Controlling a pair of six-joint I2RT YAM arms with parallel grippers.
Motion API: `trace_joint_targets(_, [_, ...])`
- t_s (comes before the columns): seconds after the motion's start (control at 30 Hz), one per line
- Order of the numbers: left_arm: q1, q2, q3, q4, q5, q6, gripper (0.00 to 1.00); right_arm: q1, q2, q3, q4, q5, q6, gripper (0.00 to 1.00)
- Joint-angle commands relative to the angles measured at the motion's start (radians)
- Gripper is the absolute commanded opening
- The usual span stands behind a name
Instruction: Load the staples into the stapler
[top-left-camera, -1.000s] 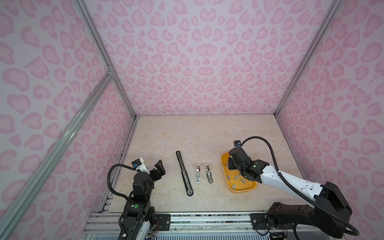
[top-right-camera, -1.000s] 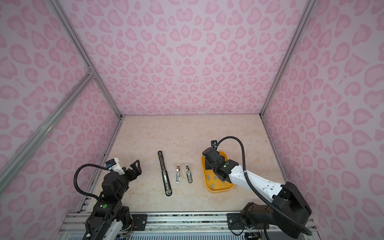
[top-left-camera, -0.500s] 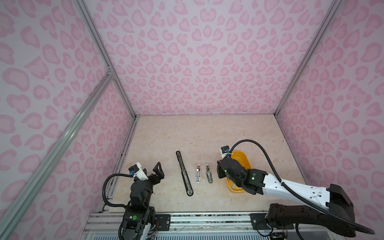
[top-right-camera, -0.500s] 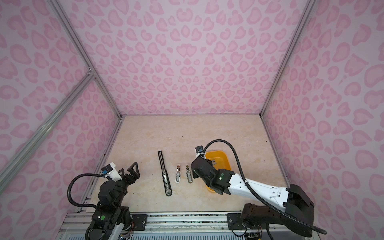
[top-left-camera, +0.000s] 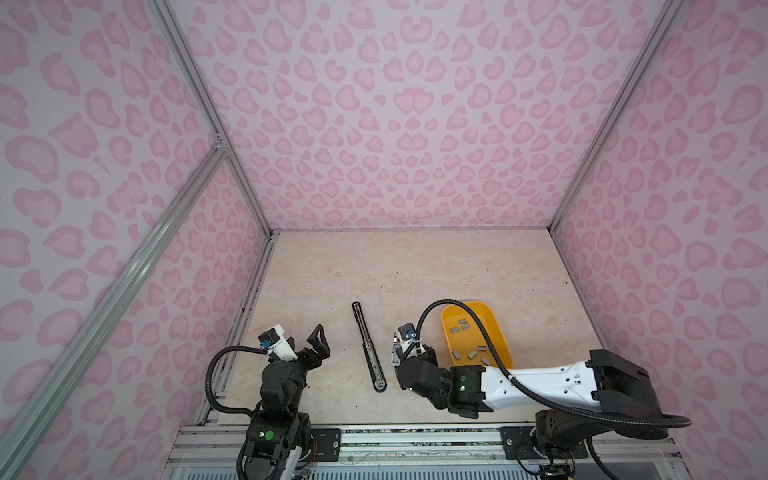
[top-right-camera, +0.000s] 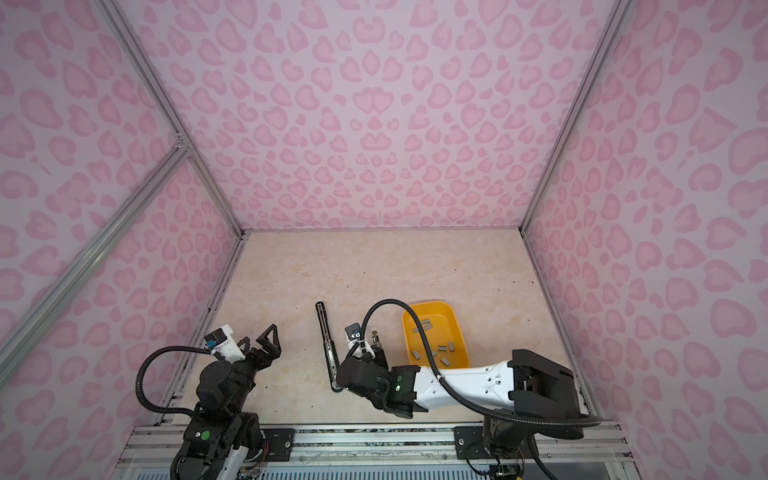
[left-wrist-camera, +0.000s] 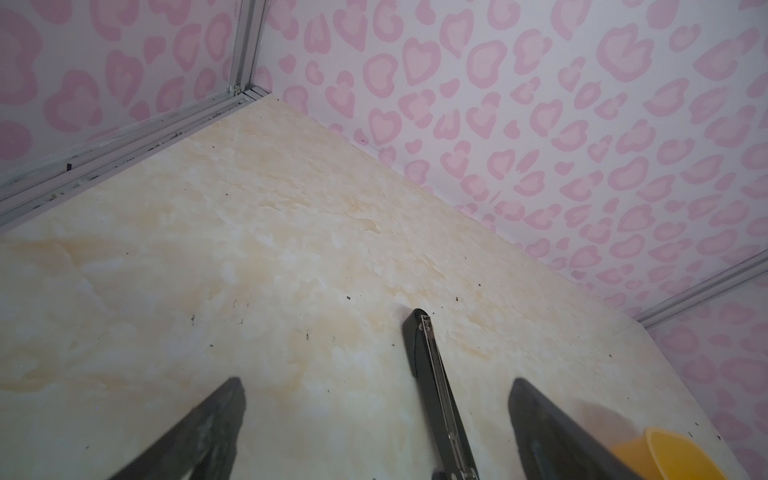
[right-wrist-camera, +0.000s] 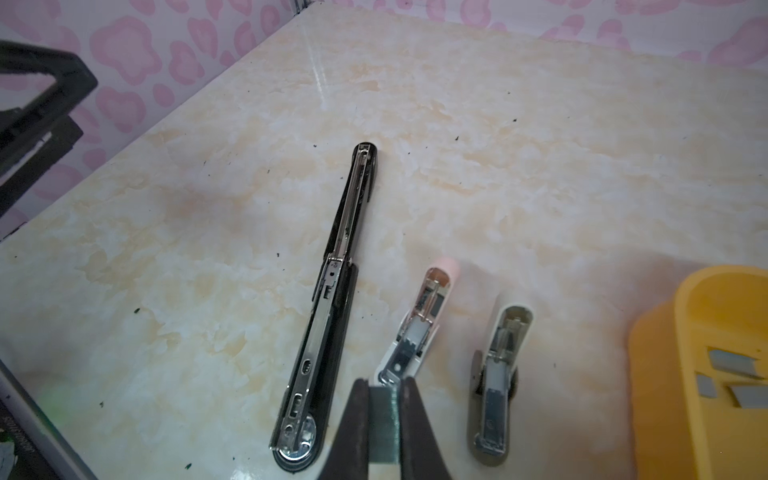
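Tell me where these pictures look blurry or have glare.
Left wrist view: the left hand has soft, out-of-focus fingers, and the yellow tray smears behind one; the black stapler is sharper. Right wrist view: a glare streak on the table, while the staple strip in the right hand is fairly sharp. Both top views: even, soft light.
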Motion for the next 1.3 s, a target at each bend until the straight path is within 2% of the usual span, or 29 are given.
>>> trace_joint_targets(0.0, [-0.001, -0.044, -0.006, 0.033, 0.028, -0.003, 0.99, 0.013, 0.084, 0.054, 0.036, 0.060, 0.052, 0.06])
trace_joint_targets(0.2, [-0.001, -0.048, -0.012, 0.056, 0.072, 0.003, 0.99, 0.030, 0.193, 0.174, -0.015, 0.108, 0.035, 0.05])
trace_joint_targets(0.4, [-0.001, -0.068, -0.012, 0.046, 0.078, 0.001, 0.99, 0.023, 0.245, 0.199, 0.020, 0.075, 0.019, 0.05])
trace_joint_targets(0.63, [-0.001, -0.072, -0.015, 0.042, 0.071, -0.002, 1.00, -0.010, 0.220, 0.138, 0.093, 0.017, 0.021, 0.05])
trace_joint_targets(1.27, [-0.001, -0.072, -0.011, 0.036, 0.071, -0.005, 1.00, -0.039, 0.250, 0.078, 0.193, -0.033, 0.028, 0.04])
